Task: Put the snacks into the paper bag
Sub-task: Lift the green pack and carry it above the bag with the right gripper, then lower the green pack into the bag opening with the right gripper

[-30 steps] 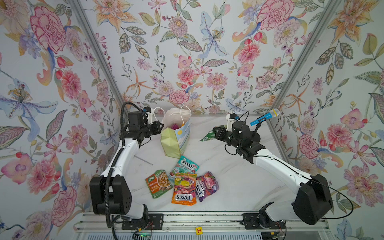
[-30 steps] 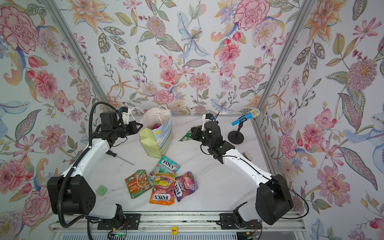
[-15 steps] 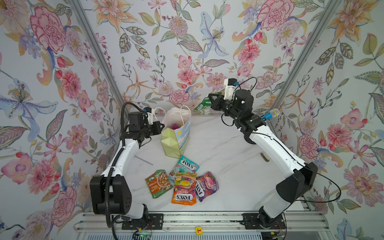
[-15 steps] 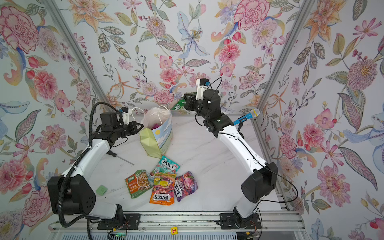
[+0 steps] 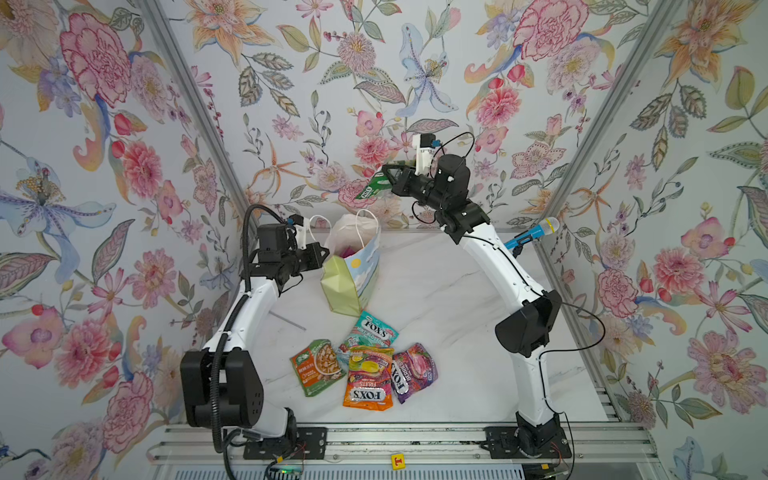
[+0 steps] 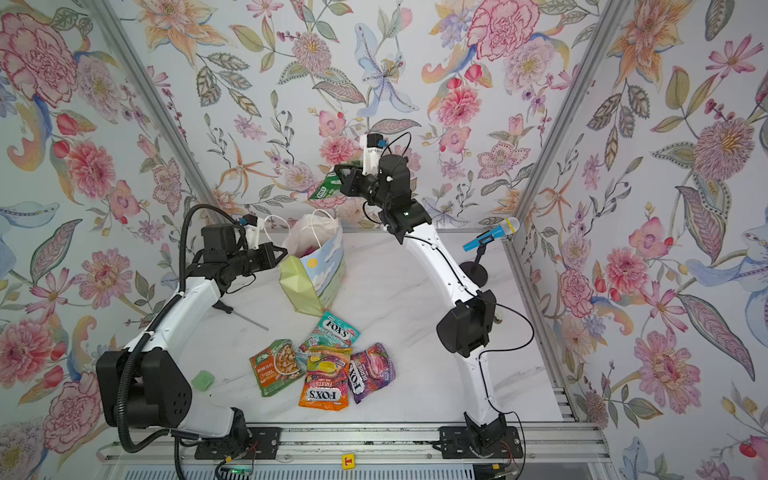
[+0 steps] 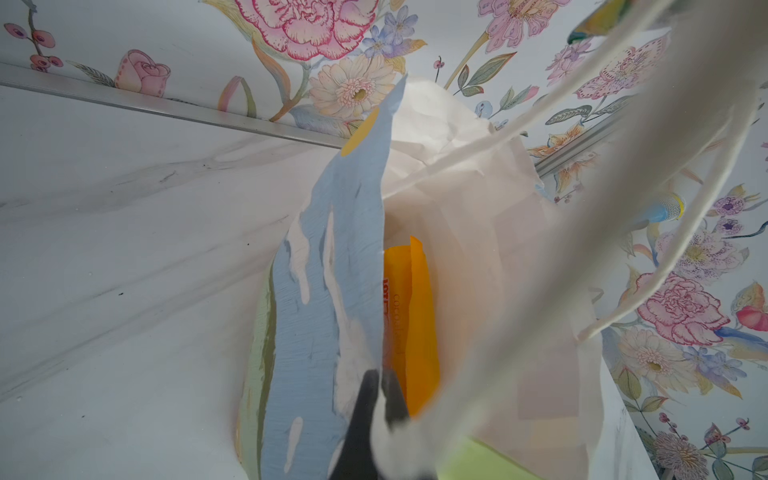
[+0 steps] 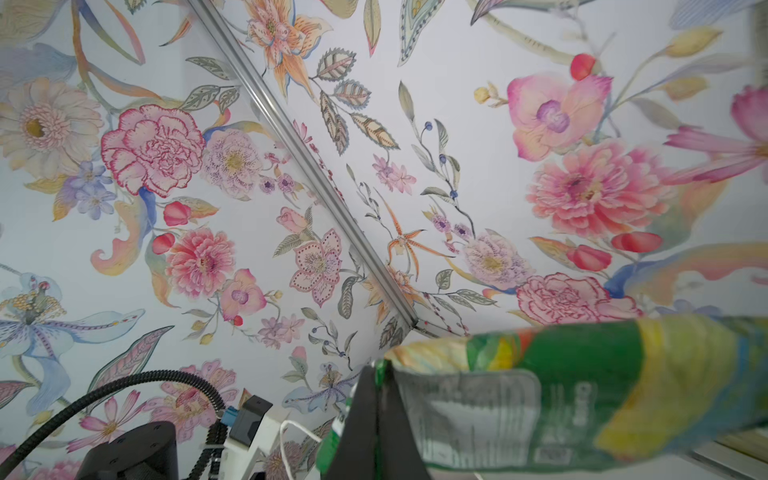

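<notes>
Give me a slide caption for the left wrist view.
Left claw pinching the edge of a sky-painted paper gift bag, with an orange-yellow plastic snack packet visible inside.

The landscape paper bag point(image 5: 353, 270) stands open mid-frame, a green packet point(image 5: 371, 187) aloft above it, four packets point(image 5: 368, 374) clustered lower centre.

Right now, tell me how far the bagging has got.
Done: a yellow packet sits inside the bag. In hand: the right gripper, shut on the green packet, hangs high in the air, while the left gripper pinches the bag's rim. Left: the teal packet, orange packet, purple packet and nut pouch lie on the table.
</notes>
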`<state>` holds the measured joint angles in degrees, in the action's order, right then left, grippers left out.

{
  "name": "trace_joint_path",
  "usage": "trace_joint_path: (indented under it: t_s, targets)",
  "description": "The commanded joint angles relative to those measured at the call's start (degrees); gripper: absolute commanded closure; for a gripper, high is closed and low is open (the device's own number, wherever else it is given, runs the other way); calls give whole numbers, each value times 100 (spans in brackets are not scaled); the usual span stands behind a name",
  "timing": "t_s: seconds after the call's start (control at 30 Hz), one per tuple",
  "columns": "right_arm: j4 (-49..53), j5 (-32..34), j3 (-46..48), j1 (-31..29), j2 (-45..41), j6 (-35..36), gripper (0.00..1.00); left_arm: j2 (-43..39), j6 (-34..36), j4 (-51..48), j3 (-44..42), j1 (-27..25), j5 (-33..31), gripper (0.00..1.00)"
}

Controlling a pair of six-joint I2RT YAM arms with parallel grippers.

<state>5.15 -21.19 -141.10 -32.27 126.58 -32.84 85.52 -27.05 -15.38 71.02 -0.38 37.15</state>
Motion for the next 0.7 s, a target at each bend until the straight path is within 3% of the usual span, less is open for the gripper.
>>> trace_joint_path:
  t_s: [0.0,0.17,0.43,0.67]
  targets:
    - [-74,-534,-465,-189,130,-169,100,166,64,-409,52,-14,-85,100]
    - [-102,-988,-178,-349,29,-276,100,158,124,-479,124,-11,-77,100]
    - [-468,-1259,1331,-444,-876,-287,100,211,187,-566,226,-14,-94,100]
    - [-911,-1697,2219,-445,-1222,-739,100,249,212,-663,374,-6,-156,100]
